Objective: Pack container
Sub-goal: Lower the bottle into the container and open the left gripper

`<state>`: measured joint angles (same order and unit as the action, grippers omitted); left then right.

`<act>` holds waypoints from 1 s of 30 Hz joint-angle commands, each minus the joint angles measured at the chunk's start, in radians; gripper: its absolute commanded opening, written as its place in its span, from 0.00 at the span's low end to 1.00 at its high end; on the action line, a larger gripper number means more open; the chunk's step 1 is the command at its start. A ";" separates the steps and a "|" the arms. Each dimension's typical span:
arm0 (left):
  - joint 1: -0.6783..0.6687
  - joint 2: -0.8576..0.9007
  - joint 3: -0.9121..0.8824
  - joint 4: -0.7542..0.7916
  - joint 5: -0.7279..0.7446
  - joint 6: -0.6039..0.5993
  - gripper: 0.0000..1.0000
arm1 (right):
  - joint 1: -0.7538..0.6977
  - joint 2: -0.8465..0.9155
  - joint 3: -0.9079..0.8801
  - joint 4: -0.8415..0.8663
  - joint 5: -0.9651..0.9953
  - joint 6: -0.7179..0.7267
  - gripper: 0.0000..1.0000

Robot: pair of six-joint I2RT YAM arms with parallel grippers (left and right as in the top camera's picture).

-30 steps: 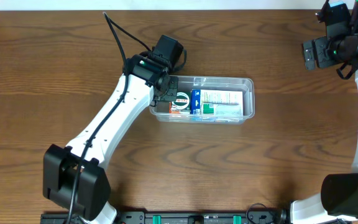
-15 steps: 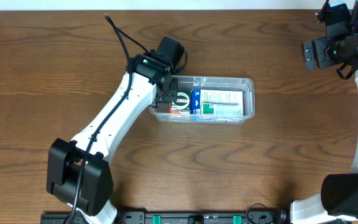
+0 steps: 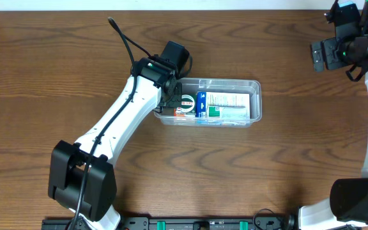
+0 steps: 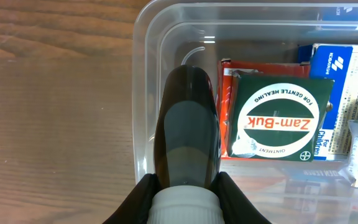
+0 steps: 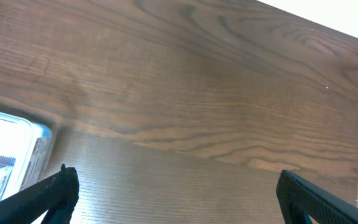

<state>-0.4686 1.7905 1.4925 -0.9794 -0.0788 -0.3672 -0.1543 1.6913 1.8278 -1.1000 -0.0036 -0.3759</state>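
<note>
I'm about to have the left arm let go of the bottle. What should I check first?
1. Bottle within the container walls: ok, it sits in the free left end.
2. Left jaws gripping the bottle: ok, shut on it at its white cap.
3. Bottle resting on the container floor: cannot tell from either view.
4. Gap between the bottle and the green ointment box: cannot tell; they are side by side and very close.
5. Right jaws out of the way: ok, open and off at the table's far corner, well clear of the container.
</note>
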 commanded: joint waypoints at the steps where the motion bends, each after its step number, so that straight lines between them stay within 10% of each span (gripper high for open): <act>1: -0.007 0.005 -0.006 0.002 -0.008 -0.013 0.24 | -0.003 -0.002 0.000 0.000 -0.001 0.009 0.99; 30: -0.027 0.005 -0.070 0.074 -0.009 -0.024 0.37 | -0.003 -0.002 0.000 0.000 -0.001 0.009 0.99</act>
<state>-0.4957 1.7916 1.4288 -0.9073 -0.0788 -0.3862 -0.1543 1.6913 1.8275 -1.1000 -0.0036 -0.3756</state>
